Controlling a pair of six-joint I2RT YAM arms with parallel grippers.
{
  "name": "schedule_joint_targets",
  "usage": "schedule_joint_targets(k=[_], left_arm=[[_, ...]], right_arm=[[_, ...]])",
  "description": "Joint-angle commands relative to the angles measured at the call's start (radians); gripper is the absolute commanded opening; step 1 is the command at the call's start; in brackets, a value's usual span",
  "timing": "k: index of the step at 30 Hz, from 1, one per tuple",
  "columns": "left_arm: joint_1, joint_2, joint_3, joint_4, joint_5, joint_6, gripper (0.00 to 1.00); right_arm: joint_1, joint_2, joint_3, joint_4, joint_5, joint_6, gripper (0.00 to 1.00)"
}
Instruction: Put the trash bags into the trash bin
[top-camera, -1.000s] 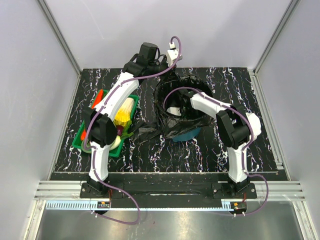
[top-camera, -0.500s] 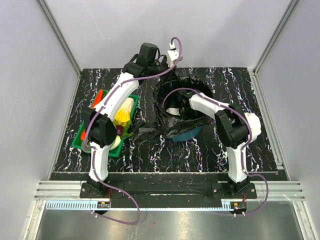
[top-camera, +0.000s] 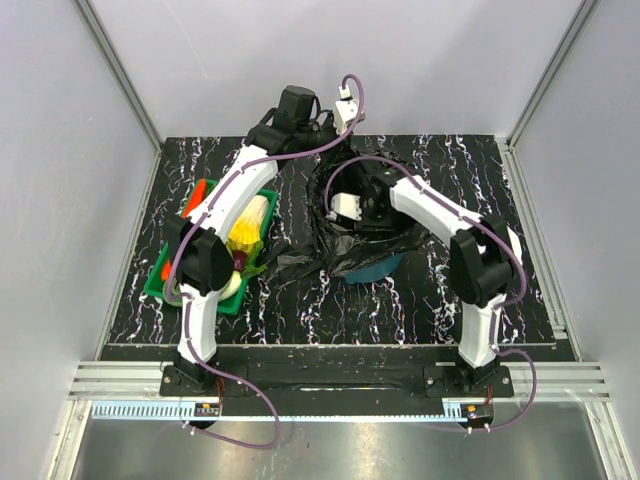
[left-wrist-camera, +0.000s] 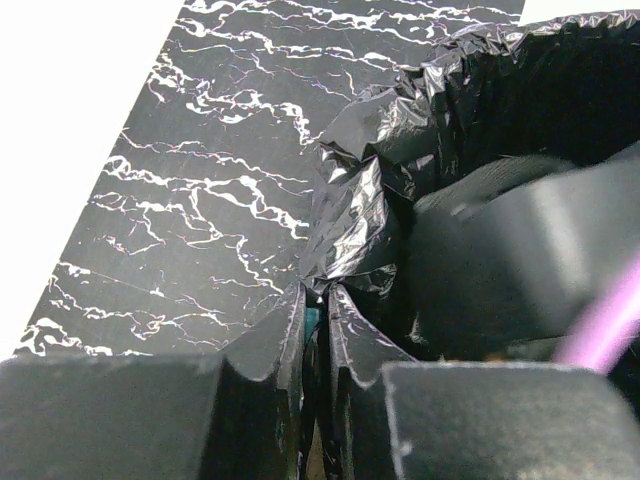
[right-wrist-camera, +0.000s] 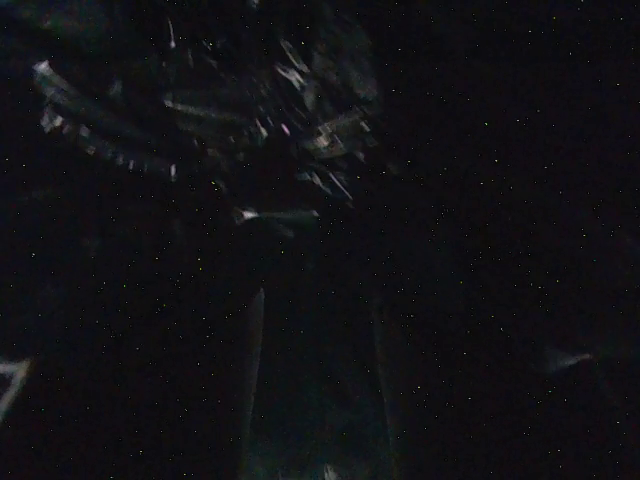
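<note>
At the far left rim of the bin (top-camera: 376, 268), our left claw (left-wrist-camera: 315, 300) is pressed together on a fold of the big bag (left-wrist-camera: 360, 220). A sliver of teal shows between its fingers, so we judge it is pinning the film to the rim, an anchor that stops the liner sliding down while the other arm works inside. Our right claw (top-camera: 348, 208) reaches down into the mouth of the bin, likely to push the film toward the bottom and walls. Its own camera sees only darkness and a few glints of crinkled plastic, so we cannot tell whether it is spread or closed. The bag lines the bin and spills over the near side, leaving only a patch of teal exposed. Just left of the bin, some loose black film (top-camera: 290, 262) lies on the worktop (top-camera: 430, 300); we cannot tell whether it is the second bag or a trailing flap. The green tray (top-camera: 160, 283) of vegetables sits apart, to the left.
</note>
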Motion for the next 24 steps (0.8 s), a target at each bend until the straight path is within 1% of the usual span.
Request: schedule_joint_targets(k=[1,8,18,24], left_arm=[[-0.011,-0.035,-0.002,-0.019,0.006,0.026,0.0],[-0.012,-0.031,0.001,-0.012,0.006,0.009,0.0],[-0.011,-0.035,0.015,-0.001,0.018,-0.039,0.0],[-0.011,-0.034,0.027,0.019,0.015,-0.085,0.0]], right_arm=[[-0.003,-0.138,0.045,-0.024,-0.037,0.065,0.54],[-0.003,-0.225,0.017,-0.021,-0.057,0.112,0.56],[-0.015,-0.339,0.051,0.002,-0.075,0.222,0.56],[-0.035,-0.406,0.095,0.005,-0.133,0.304,0.57]])
